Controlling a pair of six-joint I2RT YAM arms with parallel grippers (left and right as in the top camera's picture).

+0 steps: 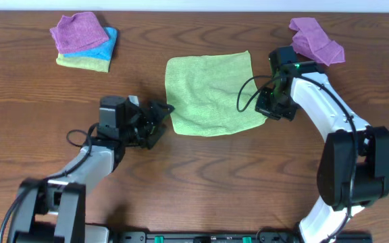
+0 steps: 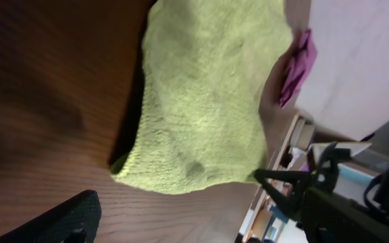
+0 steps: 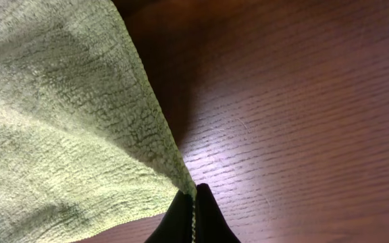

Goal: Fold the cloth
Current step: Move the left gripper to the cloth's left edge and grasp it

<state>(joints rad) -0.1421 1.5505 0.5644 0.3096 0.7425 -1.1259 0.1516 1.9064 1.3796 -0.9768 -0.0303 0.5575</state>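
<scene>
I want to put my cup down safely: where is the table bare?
The widest bare table lies in front of the lime-green cloth, between the left arm and the right arm. Another patch lies between that cloth and the stack of cloths. Crowded: the cloth's sides, where the left fingers stand open and the right fingers pinch its corner.

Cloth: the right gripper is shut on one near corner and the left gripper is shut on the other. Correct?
Not quite. The left gripper is open at the cloth's other near corner, not shut on it, as the overhead and left wrist views show. The right gripper is shut on its corner, as you said.
</scene>
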